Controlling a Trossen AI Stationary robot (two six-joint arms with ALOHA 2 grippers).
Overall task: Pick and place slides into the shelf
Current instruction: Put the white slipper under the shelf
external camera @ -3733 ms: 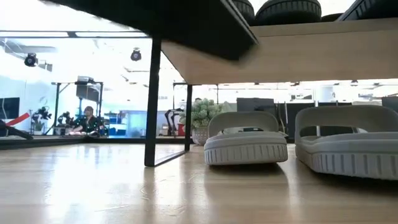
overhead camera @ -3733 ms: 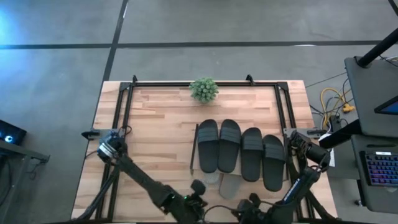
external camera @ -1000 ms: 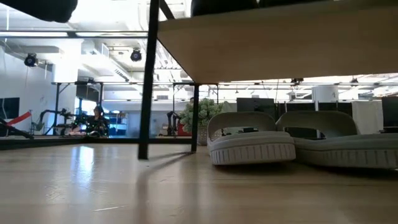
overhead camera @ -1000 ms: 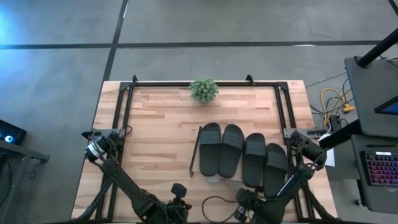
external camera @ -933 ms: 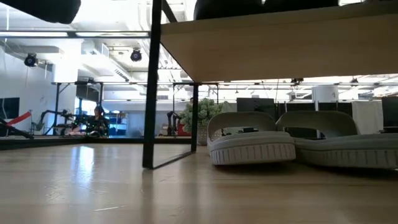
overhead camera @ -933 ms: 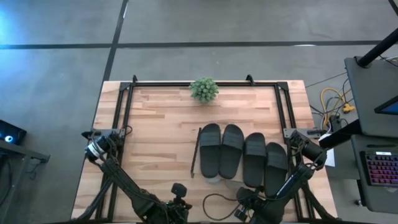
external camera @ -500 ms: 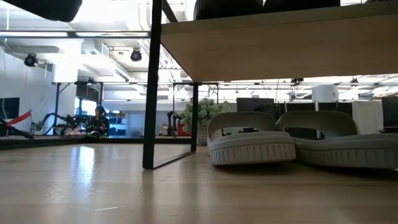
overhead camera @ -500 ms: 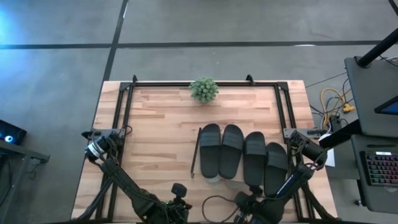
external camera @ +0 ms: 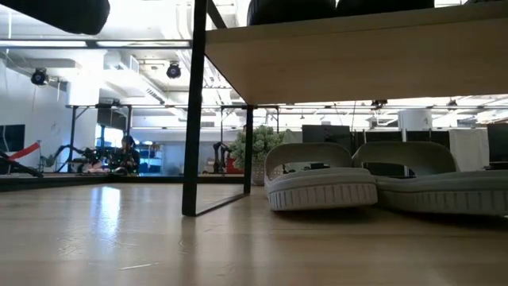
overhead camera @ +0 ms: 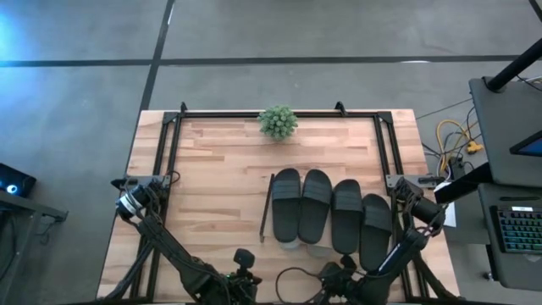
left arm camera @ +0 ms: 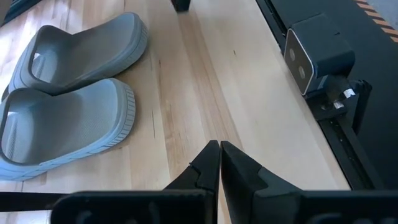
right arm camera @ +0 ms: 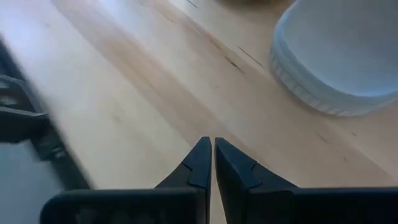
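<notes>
1. Right now the left pincer (left arm camera: 219, 149) is pressed fully closed on nothing, low over the bare wood of the surface (left arm camera: 236, 81) at the near edge.
2. Likewise the right pincer (right arm camera: 208, 148) has its tips closed together and empty, hanging over the same surface at the near edge on its own side.
3. Just ahead of the left pincer lie two light grey slides (left arm camera: 68, 118), side by side and touching, flat on the surface beneath the shelf (external camera: 357, 56). The rounded rim of one of them shows near the right pincer too.
4. Further out, four black slides (overhead camera: 332, 213) sit in a row on the shelf's top board, filling it from side to side; the rightmost sits a little nearer the arms than the others.
5. Counted: six slides in all, four black on top, two grey below, one shelf.
6. Beyond the shelf a small green plant (overhead camera: 278, 121) stands at the far edge.
7. To my eye the placing looks unfinished, with both arms still reaching in to the near middle of the surface. The next move calls for the closed right pincer to nudge the grey slide that sticks out further in under the shelf.
</notes>
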